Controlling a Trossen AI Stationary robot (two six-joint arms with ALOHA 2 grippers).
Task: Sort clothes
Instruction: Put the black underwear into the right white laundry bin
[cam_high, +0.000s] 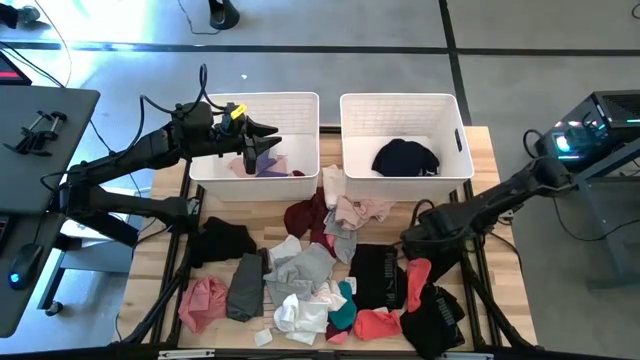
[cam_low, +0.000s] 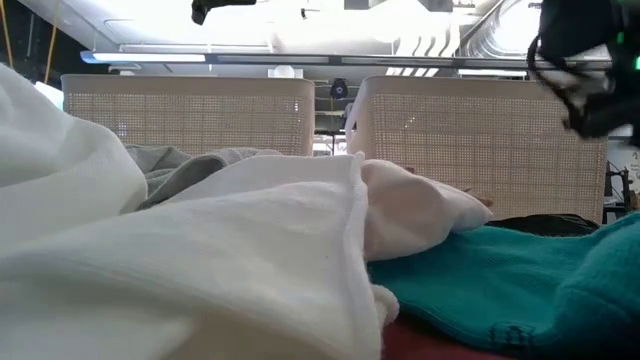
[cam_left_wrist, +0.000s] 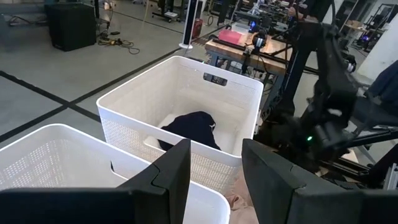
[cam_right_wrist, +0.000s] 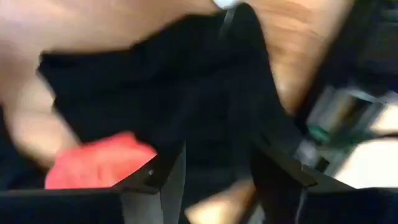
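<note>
From above, limp small fabric clothes (cam_high: 310, 275) litter the wooden surface (cam_high: 485, 150); pinch a raised fold. Left wrist: left pincer (cam_left_wrist: 214, 180) spread, empty, over the white slatted basket (cam_left_wrist: 37, 155). Right wrist: right pincer (cam_right_wrist: 217, 171) spread above black cloth.

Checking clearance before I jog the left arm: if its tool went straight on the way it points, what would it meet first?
Nothing close by: the left tool, empty and open, hovers over the left white slatted plastic basket. Straight ahead comes the right white slatted basket holding a black garment; depth is unclear.
</note>
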